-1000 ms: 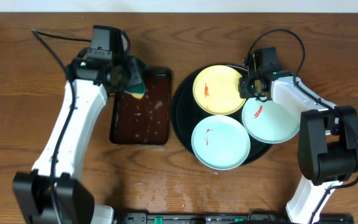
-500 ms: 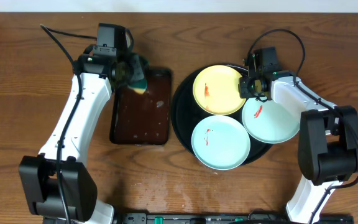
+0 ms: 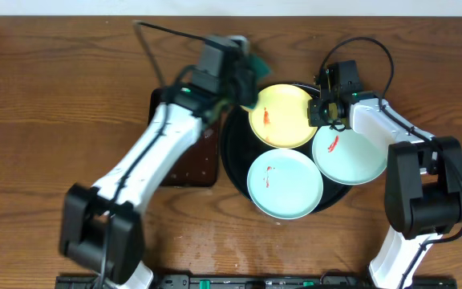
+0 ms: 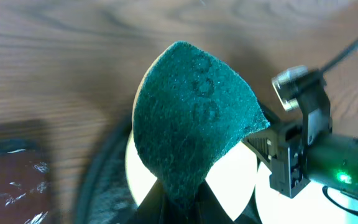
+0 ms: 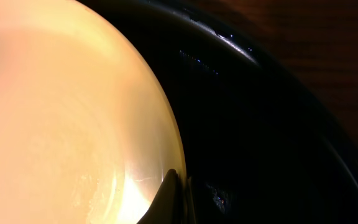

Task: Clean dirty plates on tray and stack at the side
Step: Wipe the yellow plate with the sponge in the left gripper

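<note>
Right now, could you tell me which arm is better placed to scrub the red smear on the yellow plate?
Left. The left gripper is shut on the green sponge, at the rim of the yellow plate, near the red smear. The right gripper sits at the opposite rim, without a sponge.

Both arms wear glossy white link shells with black joints. The left arm [image 3: 144, 155] bends near left at a black elbow joint [image 3: 99, 241], and a thin black cable [image 3: 167, 33] runs to its black wrist. The right arm [image 3: 375, 120] has a bulky black joint block [image 3: 423, 189] and a black cable loop [image 3: 361, 40]. Its boxy black wrist housing [image 4: 303, 165] carries a glowing green lamp [image 4: 342, 178] and a grey cylinder [image 4: 296, 79].
</note>
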`<state>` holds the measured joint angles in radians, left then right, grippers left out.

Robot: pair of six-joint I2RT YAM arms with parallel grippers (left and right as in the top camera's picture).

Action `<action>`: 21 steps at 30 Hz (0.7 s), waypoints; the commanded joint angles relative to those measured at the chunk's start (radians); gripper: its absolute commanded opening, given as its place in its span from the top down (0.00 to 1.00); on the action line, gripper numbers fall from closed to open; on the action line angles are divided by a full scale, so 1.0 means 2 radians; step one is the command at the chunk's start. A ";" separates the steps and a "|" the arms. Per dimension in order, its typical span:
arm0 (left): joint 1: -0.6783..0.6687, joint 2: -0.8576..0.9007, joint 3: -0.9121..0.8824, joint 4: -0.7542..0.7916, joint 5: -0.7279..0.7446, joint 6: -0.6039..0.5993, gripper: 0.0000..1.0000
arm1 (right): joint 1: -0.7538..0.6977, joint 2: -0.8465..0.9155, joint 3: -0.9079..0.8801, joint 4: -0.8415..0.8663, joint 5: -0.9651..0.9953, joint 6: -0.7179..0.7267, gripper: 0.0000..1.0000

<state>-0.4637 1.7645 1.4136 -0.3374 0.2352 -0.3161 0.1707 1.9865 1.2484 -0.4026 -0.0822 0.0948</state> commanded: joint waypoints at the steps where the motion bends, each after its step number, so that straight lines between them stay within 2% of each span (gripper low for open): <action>1: -0.018 0.041 -0.006 0.022 0.002 0.004 0.93 | 0.003 -0.011 0.005 -0.001 -0.002 -0.003 0.99; 9: -0.055 0.101 -0.006 0.055 0.002 0.011 0.92 | 0.004 -0.011 0.005 -0.001 -0.002 -0.003 0.99; 21: -0.064 0.145 -0.006 0.073 0.002 0.021 0.93 | 0.003 -0.011 0.005 -0.001 -0.002 -0.003 0.99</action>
<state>-0.5949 2.0369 1.4002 -0.2031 0.2375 -0.2893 0.1707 1.9865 1.2484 -0.4023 -0.0826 0.0948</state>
